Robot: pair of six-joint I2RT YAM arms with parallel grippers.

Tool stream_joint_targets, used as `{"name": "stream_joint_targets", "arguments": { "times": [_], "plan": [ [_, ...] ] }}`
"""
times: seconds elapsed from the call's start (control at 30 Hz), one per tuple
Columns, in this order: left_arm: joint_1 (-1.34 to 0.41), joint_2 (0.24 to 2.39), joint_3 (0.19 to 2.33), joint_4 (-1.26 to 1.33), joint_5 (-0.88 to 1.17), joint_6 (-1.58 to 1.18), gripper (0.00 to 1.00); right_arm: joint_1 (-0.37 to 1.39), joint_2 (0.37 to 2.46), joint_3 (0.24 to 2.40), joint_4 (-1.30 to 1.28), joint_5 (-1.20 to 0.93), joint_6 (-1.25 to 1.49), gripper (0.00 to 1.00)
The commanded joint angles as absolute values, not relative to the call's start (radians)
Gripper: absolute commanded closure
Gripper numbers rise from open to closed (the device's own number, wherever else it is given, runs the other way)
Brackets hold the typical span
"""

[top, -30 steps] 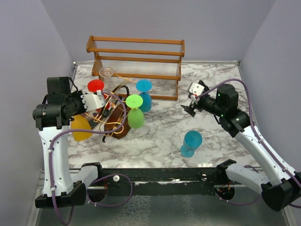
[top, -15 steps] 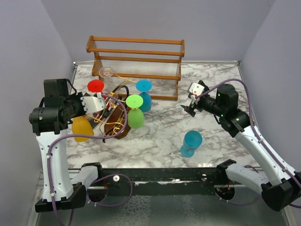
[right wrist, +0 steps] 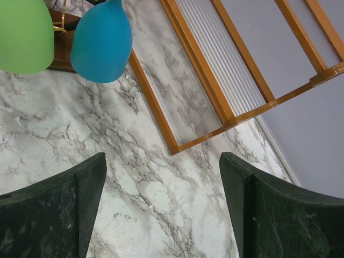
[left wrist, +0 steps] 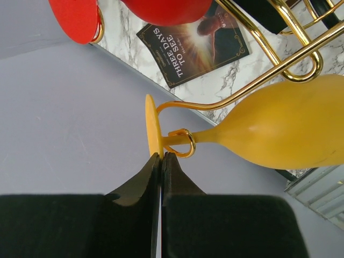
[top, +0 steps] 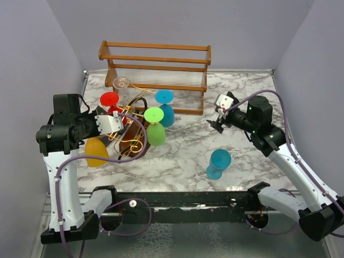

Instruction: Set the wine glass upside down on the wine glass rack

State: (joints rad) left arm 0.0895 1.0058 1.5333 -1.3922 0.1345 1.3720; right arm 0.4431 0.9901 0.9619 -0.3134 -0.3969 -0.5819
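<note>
The yellow plastic wine glass (left wrist: 279, 129) is on the rack. Its stem is threaded through the small curled loop at the end of one arm of the gold wire wine glass rack with the dark wooden base (top: 134, 145), its foot sits on the far side of that loop, and its bowl hangs just inside the left edge of the white marble table (top: 188, 145). From where I stand the left gripper (left wrist: 161, 157) has its black fingers pressed nearly together, and the rim of the yellow foot appears to be caught right at their tips, so I take it to be holding the glass. The hanging itself looks done. What is left, I'd say, is to let go of the foot and back away without tugging the light rack. A red glass (left wrist: 166, 8), a green one (top: 156, 134) and a blue one (top: 165, 115) hang from other loops, and a dark booklet (left wrist: 196, 40) lies on the marble under them. The right gripper (right wrist: 161, 161) hovers well apart with its fingers spread wide and nothing between them. It is near the orange-brown wooden slatted frame (top: 156, 67), and a teal glass (top: 217, 164) stands on the table below it.
</note>
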Motion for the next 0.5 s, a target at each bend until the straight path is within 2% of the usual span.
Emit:
{"name": "stream_joint_targets", "arguments": {
  "times": [0.0,0.23,0.47],
  "plan": [
    [0.083,0.987,1.495,-1.419,0.201,1.389,1.00,0.439,0.993,0.960,-0.300,-0.385,-0.595,0.14],
    [0.082,0.978,1.452,-1.419,0.187,1.380,0.99,0.439,0.995,0.959,-0.299,-0.383,-0.596,0.14],
    [0.083,0.975,1.457,-1.419,0.175,1.358,0.89,0.439,1.000,0.959,-0.299,-0.382,-0.595,0.14]
  ]
}}
